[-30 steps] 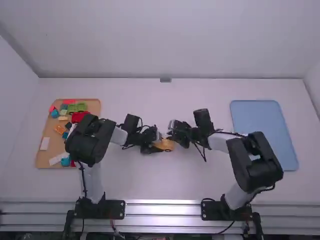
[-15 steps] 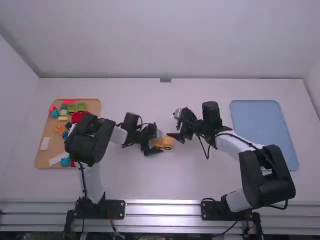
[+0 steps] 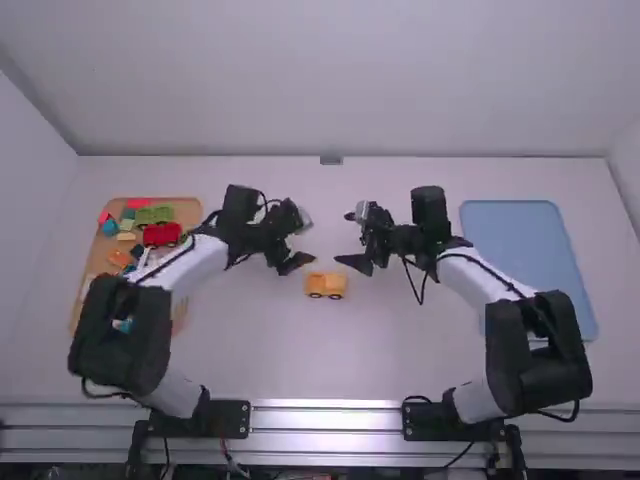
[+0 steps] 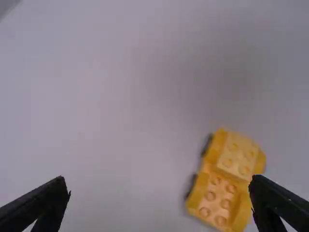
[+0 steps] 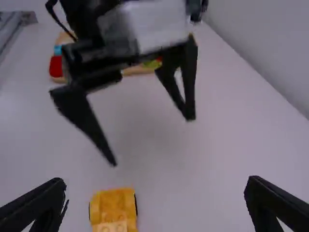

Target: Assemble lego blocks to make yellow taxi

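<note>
The yellow car point(image 3: 326, 287) sits on the white table point(image 3: 250, 350), cut off by the right wrist view's edge. Left gripper point(image 3: 308, 241) and right gripper point(image 3: 342, 238) both stand wide. The left arm point(image 3: 120, 335) covers part of the tray point(image 3: 182, 203), its blocks point(image 3: 155, 214) probably partly hidden.

Your yellow vehicle point(image 3: 326, 284) stands on the white table point(image 3: 330, 360), wheels down, just nearer you than the left gripper point(image 3: 302, 241) and right gripper point(image 3: 352, 241), and apart from both. Left: tan tray point(image 3: 90, 262), red block piece point(image 3: 160, 234) and green block piece point(image 3: 153, 214) aboard; your left arm crosses its near part. Right: blue tray point(image 3: 515, 240), its near-left corner under your right arm.
</note>
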